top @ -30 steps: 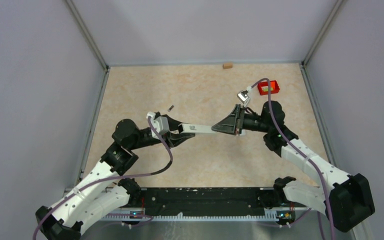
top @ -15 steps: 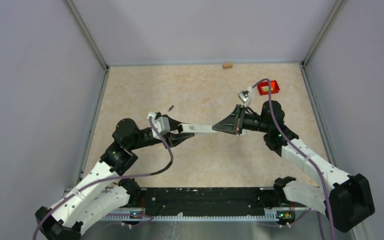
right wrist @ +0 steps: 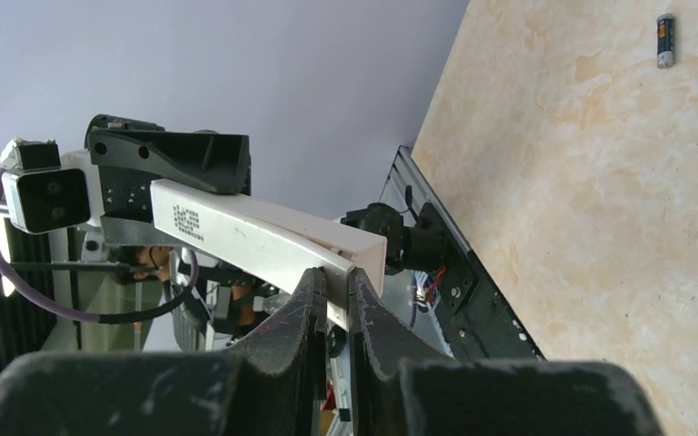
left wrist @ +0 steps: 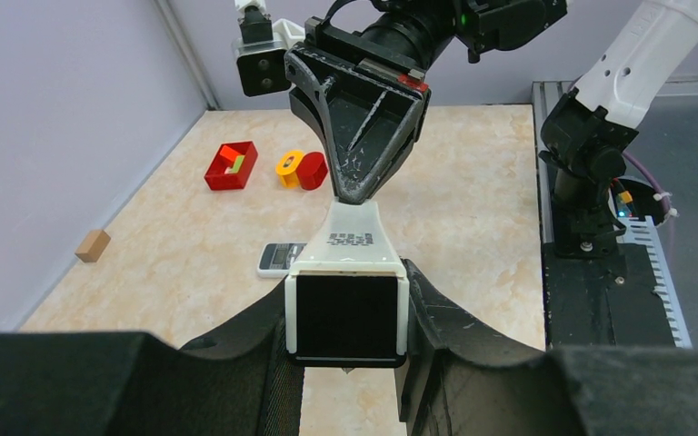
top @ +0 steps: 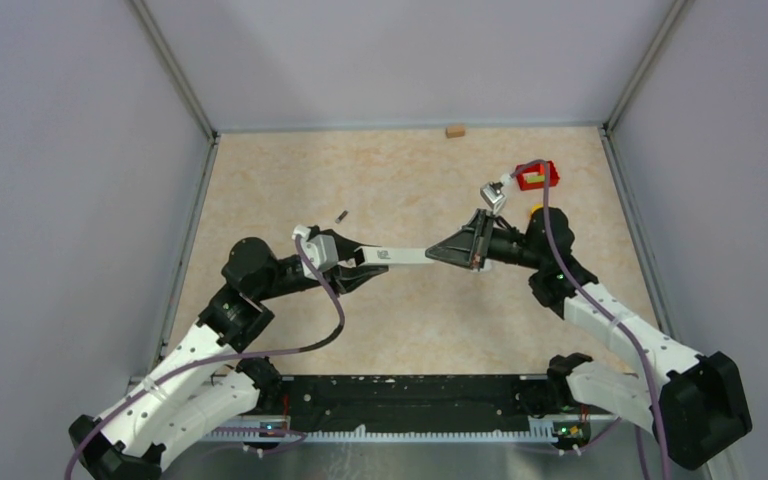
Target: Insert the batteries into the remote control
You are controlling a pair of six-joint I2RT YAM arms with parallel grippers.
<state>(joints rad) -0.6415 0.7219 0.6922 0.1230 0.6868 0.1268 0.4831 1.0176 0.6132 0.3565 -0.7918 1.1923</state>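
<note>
Battery (right wrist: 663,41) outside box (left wrist: 223,182) with green block (left wrist: 236,163)

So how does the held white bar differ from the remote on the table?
The white bar is held off the table, left fingers on one end, right fingers on the other; the remote lies flat on it. The bar is plain with a small label; the remote shows grey details. Both are white oblongs.

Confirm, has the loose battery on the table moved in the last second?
No. The battery lies where it was, at the same offset left of and nearer than the wooden block.
</note>
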